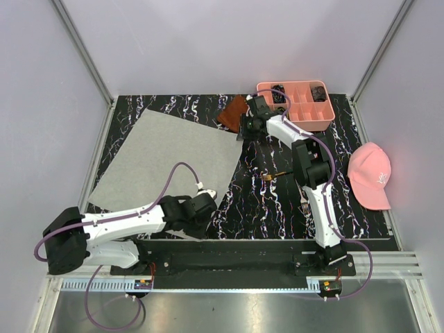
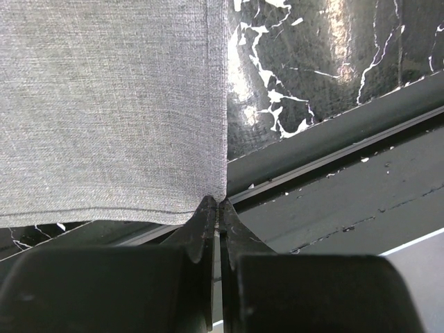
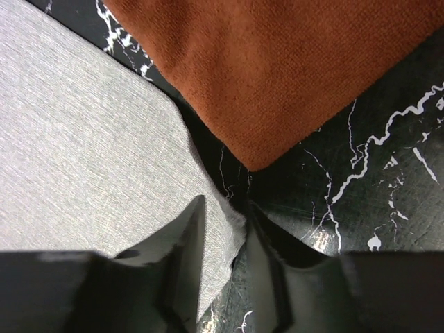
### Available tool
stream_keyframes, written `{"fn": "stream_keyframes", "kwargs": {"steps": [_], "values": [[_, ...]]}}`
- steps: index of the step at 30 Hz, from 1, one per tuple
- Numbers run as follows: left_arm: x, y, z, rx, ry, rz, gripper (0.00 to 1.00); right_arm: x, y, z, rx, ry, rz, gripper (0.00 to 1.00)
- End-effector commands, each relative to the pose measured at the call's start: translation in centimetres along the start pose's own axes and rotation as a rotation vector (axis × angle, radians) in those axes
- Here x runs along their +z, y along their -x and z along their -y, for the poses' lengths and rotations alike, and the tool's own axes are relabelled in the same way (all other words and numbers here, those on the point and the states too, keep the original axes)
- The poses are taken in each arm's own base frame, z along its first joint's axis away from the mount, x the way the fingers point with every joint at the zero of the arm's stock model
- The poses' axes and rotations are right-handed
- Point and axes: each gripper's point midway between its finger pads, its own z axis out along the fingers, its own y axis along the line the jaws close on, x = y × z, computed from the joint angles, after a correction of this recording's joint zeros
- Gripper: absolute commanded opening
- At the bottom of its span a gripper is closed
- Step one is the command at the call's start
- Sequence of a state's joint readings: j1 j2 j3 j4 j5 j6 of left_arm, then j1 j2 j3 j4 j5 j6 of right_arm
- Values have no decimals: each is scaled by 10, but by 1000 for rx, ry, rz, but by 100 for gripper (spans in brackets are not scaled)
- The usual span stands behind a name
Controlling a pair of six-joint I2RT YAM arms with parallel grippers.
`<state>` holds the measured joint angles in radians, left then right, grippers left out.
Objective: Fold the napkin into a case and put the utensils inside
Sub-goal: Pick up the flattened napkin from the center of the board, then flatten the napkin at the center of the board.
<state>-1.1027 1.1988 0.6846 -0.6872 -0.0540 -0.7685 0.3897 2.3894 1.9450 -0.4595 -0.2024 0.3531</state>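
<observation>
The light grey napkin [image 1: 166, 163] lies spread flat on the black marbled table [image 1: 257, 201]. My left gripper [image 1: 203, 201] is shut on its near right corner; in the left wrist view the jaws [image 2: 218, 201] pinch the napkin [image 2: 104, 104] right at its tip. My right gripper [image 1: 243, 133] is at the far right corner. There the jaws [image 3: 225, 202] stand apart, straddling the corner of the napkin [image 3: 83, 152]. The utensils lie by the right arm: a dark piece with a gold end [image 1: 270, 179] and a fork [image 1: 304, 206], both partly hidden.
A rust-brown cloth [image 1: 232, 111] lies just beyond the right gripper, its corner [image 3: 277, 69] close to the napkin's. A pink compartment tray [image 1: 298, 116] stands at the back right. A pink cap [image 1: 371, 177] sits at the right edge. Grey walls enclose the table.
</observation>
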Motion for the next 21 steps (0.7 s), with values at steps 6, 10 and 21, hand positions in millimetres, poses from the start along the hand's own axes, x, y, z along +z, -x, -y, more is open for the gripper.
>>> {"fn": "stream_keyframes", "kwargs": {"steps": [6,10,21], "values": [[-10,3,9,12,-70,31,0,-28,42,-28,-43,76,100,13],[-16,5,14,29,-111,56,0,-46,53,-42,-49,112,130,0],[-34,20,43,42,-252,105,0,-87,88,-88,-33,266,197,0]]}}
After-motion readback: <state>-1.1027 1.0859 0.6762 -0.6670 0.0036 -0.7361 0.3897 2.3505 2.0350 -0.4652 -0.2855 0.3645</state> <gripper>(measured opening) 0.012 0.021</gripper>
